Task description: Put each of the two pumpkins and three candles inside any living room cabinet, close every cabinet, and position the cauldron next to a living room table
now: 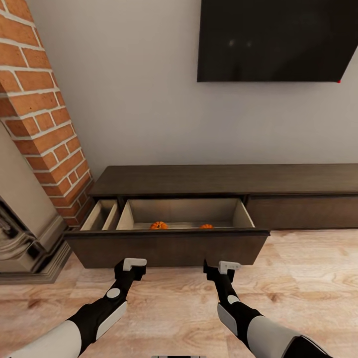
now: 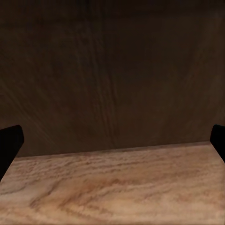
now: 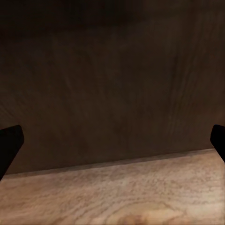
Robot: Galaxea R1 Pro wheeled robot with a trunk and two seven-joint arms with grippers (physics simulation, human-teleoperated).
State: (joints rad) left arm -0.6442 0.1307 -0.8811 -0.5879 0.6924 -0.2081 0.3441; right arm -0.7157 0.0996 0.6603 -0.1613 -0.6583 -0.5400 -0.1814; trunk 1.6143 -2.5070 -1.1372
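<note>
Dark screen (image 1: pixel 278 40), brick column (image 1: pixel 42 99), wooden floor (image 1: pixel 308 278).

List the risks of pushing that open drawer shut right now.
1. Both pumpkins lie loose near the drawer's front wall; a fast shove could probably roll them about.
2. The left gripper and right gripper face the drawer front with fingers spread; uneven pushing might skew it.
3. No candles are visible inside, so closing now may be premature.
</note>
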